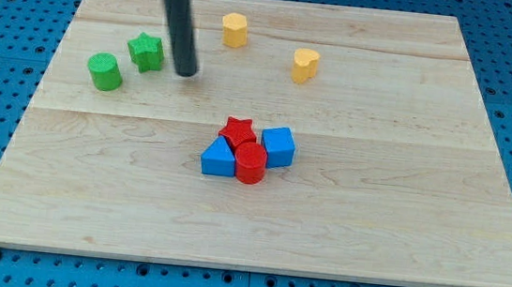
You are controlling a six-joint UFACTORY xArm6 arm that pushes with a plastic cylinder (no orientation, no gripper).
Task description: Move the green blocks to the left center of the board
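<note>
Camera view: my tip [185,74] rested on the board [369,239] near the top-left corner, at the lower end of a straight dark rod [180,28] coming down from the top edge. No pincer on this arm, so nothing to report as apart, together or clamped. Stood just right of the green star block [146,51], a narrow strip of wood showing between them; contact could not be confirmed. Green cylinder block [105,71] sat just beyond the star, lower and closer to the left edge. Both green blocks lay in the upper-left part of the board, above the middle of the left edge. Yellow hexagonal block [235,29] stood near the top edge, right of the rod. Second yellow block [305,64], rounded in shape, lay farther right. Well apart, near the board's centre, clustered touching: red star block [237,129], blue cube [278,146], red cylinder [251,163], and a blue block [218,157] of wedge-like shape.
</note>
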